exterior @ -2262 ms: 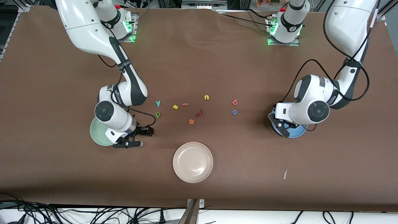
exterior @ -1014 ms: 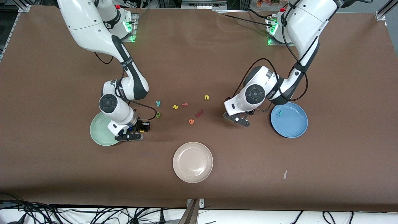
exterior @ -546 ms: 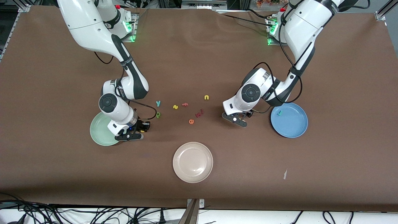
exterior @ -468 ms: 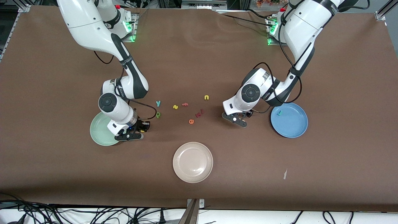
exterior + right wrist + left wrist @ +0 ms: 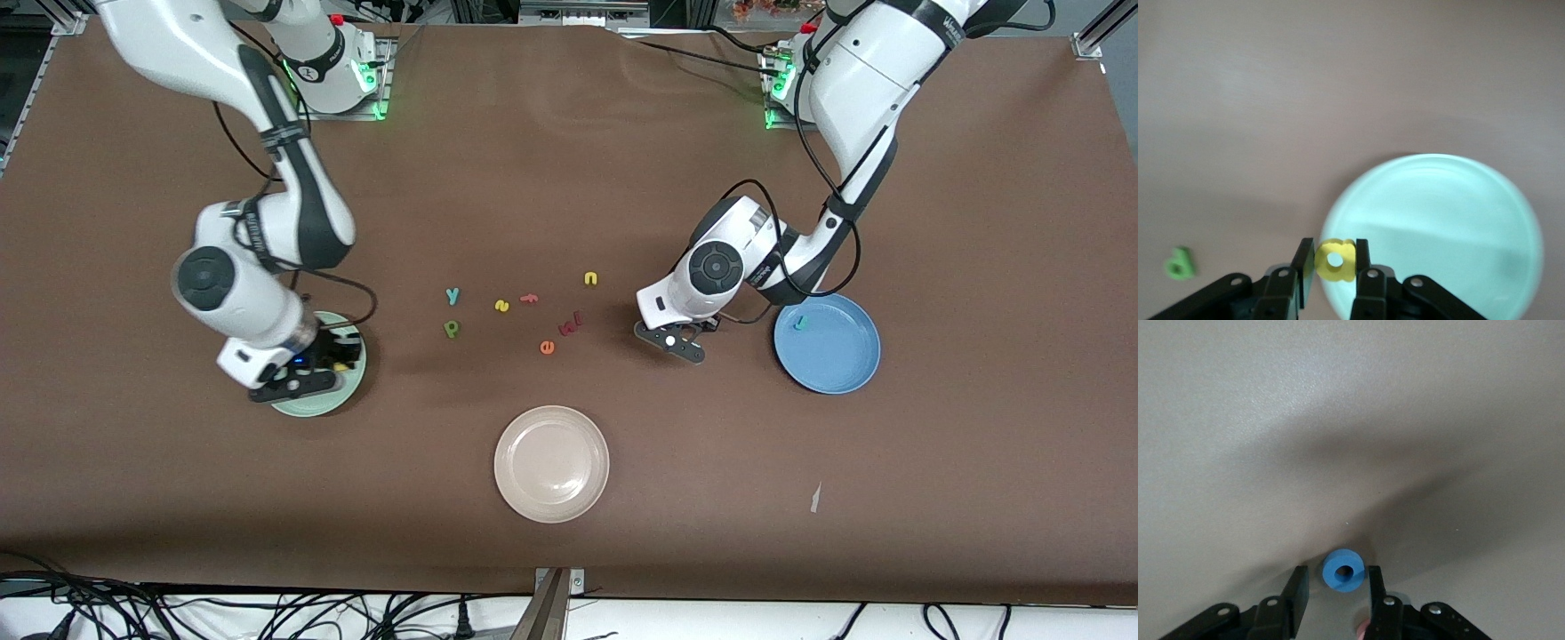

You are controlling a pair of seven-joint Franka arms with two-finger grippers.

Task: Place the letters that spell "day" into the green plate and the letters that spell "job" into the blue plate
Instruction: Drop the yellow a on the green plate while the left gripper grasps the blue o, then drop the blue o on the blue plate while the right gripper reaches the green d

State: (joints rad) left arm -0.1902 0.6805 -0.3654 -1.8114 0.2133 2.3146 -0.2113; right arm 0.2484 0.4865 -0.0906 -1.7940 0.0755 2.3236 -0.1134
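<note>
My right gripper (image 5: 331, 366) hangs over the green plate (image 5: 307, 407), shut on the yellow d (image 5: 1336, 261). In the right wrist view the green plate (image 5: 1431, 227) lies under that gripper (image 5: 1333, 252). The olive-green p (image 5: 452, 329) and teal y (image 5: 452, 295) lie on the table toward the middle. My left gripper (image 5: 682, 342) is down at the table beside the blue plate (image 5: 831, 356), which holds the teal j (image 5: 800, 323). Its fingers (image 5: 1297, 592) straddle the blue o (image 5: 1343, 570) with small gaps, so this gripper (image 5: 1335, 577) is open. A pink bit, perhaps the b (image 5: 1361, 628), peeks out by one finger.
A yellow s (image 5: 501, 306), an orange f (image 5: 529, 299), a yellow n (image 5: 590, 279), an orange e (image 5: 547, 348) and dark red letters (image 5: 569, 324) lie mid-table. A beige plate (image 5: 551, 463) sits nearer the camera. A paper scrap (image 5: 815, 498) lies near the front edge.
My right arm has carried the yellow d from the table beside the green plate to above it. The left gripper's fingers have narrowed around the blue o; that arm has moved sideways and down.
</note>
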